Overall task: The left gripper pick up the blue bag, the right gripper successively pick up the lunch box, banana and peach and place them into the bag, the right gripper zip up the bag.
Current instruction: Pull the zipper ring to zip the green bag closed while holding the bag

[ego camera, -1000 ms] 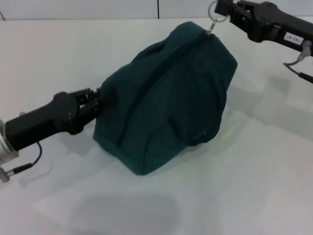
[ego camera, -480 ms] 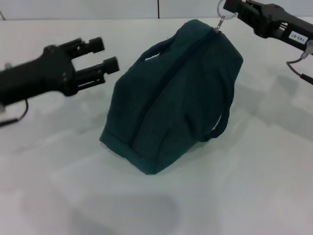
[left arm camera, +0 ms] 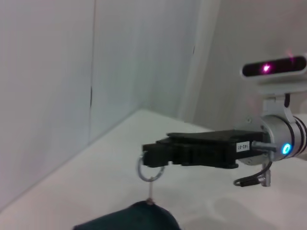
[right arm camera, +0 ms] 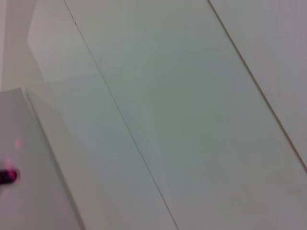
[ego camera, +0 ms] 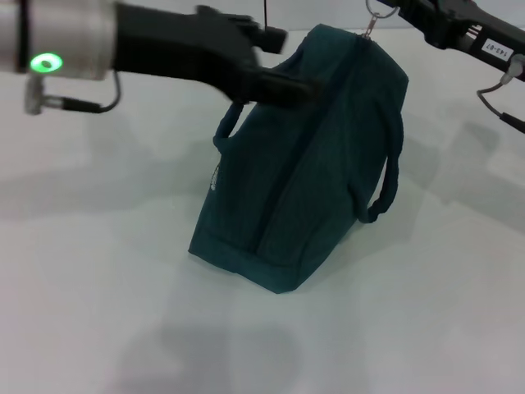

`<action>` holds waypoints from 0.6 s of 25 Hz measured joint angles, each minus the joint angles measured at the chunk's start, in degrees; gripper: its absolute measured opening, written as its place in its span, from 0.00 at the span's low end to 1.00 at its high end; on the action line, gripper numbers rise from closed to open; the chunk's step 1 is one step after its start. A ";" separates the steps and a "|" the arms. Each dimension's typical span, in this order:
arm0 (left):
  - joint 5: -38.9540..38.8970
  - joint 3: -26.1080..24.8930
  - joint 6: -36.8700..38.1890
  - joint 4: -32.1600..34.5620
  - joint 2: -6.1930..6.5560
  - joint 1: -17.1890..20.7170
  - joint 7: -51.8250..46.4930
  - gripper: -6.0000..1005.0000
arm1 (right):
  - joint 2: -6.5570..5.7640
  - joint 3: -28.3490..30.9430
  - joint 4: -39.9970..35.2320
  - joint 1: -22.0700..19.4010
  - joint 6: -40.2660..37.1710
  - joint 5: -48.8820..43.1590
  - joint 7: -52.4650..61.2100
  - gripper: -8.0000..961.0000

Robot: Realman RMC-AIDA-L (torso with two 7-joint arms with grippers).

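My right gripper (ego camera: 392,8), a black two-finger claw, pinches the ring zipper pull (left arm camera: 149,170) atop the dark teal fabric blue bag (ego camera: 303,164), which stands zipped on the white table (ego camera: 426,312). I judge packing finished. Contents are hidden. My left gripper (ego camera: 283,61) hovers beside the bag, fingers apart.

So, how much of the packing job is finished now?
Nearly all: the blue bag stands zipped shut on the table, no food outside. The right tool holds the zipper ring at the bag's top end. The left tool hovers open. The left tool has yet to grip the bag's top before the right lets go.
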 joint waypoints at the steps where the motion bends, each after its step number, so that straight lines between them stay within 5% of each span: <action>1: 0.81 0.76 -0.05 0.98 -0.01 -0.22 -1.74 0.86 | 0.03 -0.01 0.22 0.26 0.00 0.01 0.00 0.11; 7: 10.27 10.10 -1.04 9.58 -0.10 -2.60 -21.73 0.87 | 0.11 -0.45 1.02 1.23 0.00 0.04 -0.18 0.11; 15: 19.90 15.60 -5.65 10.92 -0.17 -3.05 -28.05 0.86 | 0.24 -0.73 1.07 1.42 -0.28 0.04 -0.32 0.11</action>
